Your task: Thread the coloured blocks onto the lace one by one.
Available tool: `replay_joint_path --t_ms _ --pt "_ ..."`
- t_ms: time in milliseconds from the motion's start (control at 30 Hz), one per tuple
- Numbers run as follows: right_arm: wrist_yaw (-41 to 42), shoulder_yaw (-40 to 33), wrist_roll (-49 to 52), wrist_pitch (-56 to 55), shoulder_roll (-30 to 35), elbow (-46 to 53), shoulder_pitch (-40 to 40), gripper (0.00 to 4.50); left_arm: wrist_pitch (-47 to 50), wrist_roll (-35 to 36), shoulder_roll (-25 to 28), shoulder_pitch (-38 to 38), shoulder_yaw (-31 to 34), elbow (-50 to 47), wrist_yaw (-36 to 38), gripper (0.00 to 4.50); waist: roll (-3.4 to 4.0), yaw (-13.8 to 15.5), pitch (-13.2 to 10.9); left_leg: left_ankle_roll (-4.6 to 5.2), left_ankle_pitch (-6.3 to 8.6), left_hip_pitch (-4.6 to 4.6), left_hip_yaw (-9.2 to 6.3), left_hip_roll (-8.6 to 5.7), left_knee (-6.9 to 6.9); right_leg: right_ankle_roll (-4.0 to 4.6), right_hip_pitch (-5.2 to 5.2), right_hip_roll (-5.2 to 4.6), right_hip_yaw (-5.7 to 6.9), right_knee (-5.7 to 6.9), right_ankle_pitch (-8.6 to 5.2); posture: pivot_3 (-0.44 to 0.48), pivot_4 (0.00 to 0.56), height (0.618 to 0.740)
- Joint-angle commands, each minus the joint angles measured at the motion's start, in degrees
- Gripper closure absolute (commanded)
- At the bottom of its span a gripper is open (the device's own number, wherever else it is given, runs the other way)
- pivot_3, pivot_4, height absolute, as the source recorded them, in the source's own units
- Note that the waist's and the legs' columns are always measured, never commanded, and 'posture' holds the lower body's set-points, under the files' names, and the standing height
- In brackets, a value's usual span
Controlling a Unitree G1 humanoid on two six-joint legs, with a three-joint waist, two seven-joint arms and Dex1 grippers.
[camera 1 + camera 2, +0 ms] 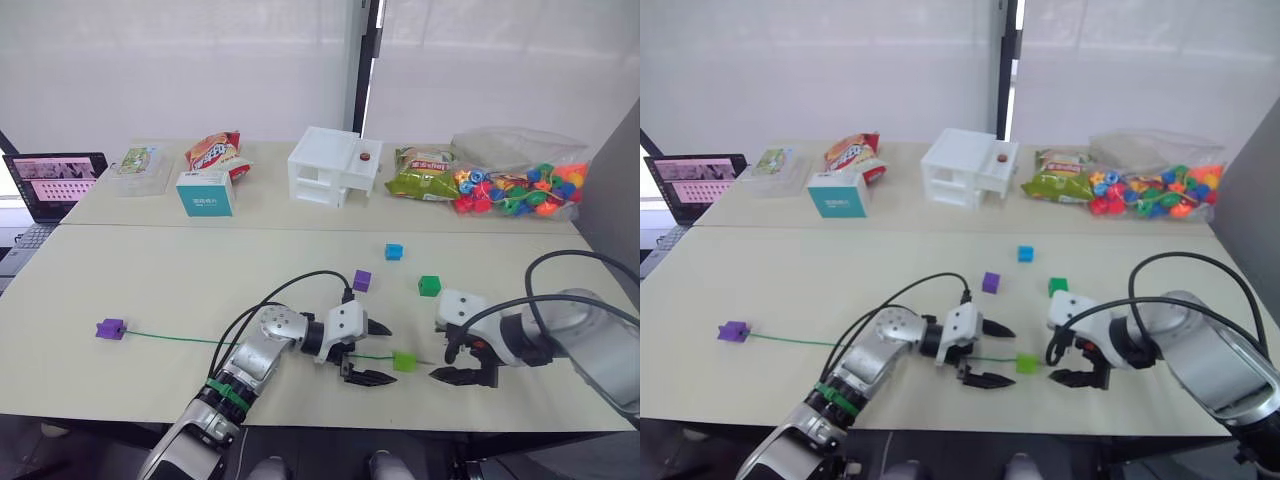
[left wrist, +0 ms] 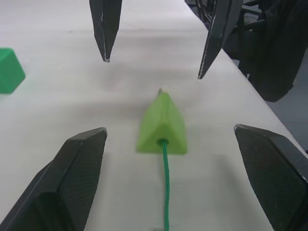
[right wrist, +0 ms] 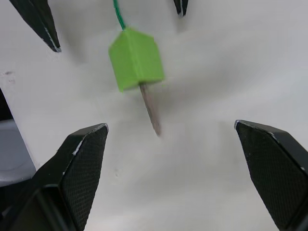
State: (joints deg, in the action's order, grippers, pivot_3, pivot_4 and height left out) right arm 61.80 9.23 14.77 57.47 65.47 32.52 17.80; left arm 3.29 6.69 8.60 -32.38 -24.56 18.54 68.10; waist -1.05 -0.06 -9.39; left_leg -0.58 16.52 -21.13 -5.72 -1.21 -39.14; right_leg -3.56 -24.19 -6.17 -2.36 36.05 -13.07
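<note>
**Lime block threaded on the lace, between two wide-open grippers**

The lime green block [image 1: 404, 361] sits on the lace [image 1: 170, 338] near the table's [image 1: 150, 290] near edge, the grey tip [image 3: 151, 110] poking out its right side. A purple block [image 1: 110, 328] marks the lace's far-left end. The left gripper [image 1: 366, 352] and right gripper [image 1: 455, 360] flank the lime block, touching nothing. Purple [image 1: 362, 280], dark green [image 1: 429, 286] and blue [image 1: 394, 251] blocks lie farther back.

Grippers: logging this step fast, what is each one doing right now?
Left gripper: open, holding nothing, fingers either side of the lace.
Right gripper: open, empty, facing the lime green block.
</note>
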Motion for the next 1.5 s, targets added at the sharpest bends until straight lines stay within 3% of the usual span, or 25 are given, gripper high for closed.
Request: replay_joint_path --t_ms 33,167,500,700,867,1167,1500 --pt "-1.2 -3.7 1.1 -1.1 1.1 2.8 -2.3 0.06 -1.7 -1.5 -1.9 -1.8 -2.0 2.3 -0.1 0.04 0.00 0.1 0.0 0.00 0.00 0.00 0.00 0.00 0.00 0.00 0.00 0.00 0.00 0.00 0.00 0.000 0.150 0.740" --pt "-3.4 -3.5 0.7 -1.7 -0.4 3.3 -3.9 0.06 -3.0 -4.3 -3.4 -3.3 -3.0 6.3 -2.4 0.04 -0.01 0.0 0.0 0.00 0.00 0.00 0.02 0.00 -0.01 0.00 0.01 0.00 -0.01 -0.01 0.00 0.000 0.150 0.740" --pt "-6.8 2.1 -1.7 -6.7 -4.6 0.0 -3.7 0.00 -1.5 -8.4 -3.9 -3.4 -5.3 7.8 -4.4 3.17 -0.01 0.5 0.0 -0.01 -0.01 0.03 0.02 -0.03 -0.05 -0.03 0.11 -0.01 -0.01 -0.06 0.01 0.000 0.150 0.740" --pt "-6.0 4.4 -3.0 -9.3 -4.7 -3.1 -2.2 0.00 -0.8 -8.9 -3.1 -3.3 -5.8 6.8 -4.4 3.17 -0.01 0.5 0.0 -0.01 -0.01 0.04 0.02 -0.02 -0.06 -0.03 0.11 -0.01 -0.01 -0.06 0.01 0.000 0.150 0.740" --pt "-4.7 6.1 -3.8 -11.1 -4.6 -5.3 -1.8 1.39 0.1 -8.6 -2.7 -2.7 -5.5 6.1 -5.1 3.17 -0.02 0.5 0.0 -0.01 -0.01 0.05 0.01 -0.02 -0.06 -0.03 0.12 -0.01 -0.01 -0.05 0.01 0.000 0.150 0.740" --pt "-4.2 7.5 -4.3 -11.7 -5.8 -6.6 -1.4 4.41 0.7 -8.6 -1.6 -2.2 -5.1 4.9 -5.9 3.17 -0.07 0.2 0.0 -0.02 -0.01 0.14 0.01 -0.01 -0.07 -0.03 0.22 -0.01 -0.01 -0.04 0.01 0.000 0.150 0.740" --pt "-2.9 10.1 -5.8 -14.2 -7.0 -10.4 1.7 4.50 4.7 -6.6 6.8 -1.6 -1.7 -3.7 -4.1 3.17 -0.13 -1.1 0.1 -0.02 -0.01 0.26 -0.01 0.03 -0.06 -0.03 0.22 0.04 -0.01 0.05 0.01 0.000 0.150 0.740"
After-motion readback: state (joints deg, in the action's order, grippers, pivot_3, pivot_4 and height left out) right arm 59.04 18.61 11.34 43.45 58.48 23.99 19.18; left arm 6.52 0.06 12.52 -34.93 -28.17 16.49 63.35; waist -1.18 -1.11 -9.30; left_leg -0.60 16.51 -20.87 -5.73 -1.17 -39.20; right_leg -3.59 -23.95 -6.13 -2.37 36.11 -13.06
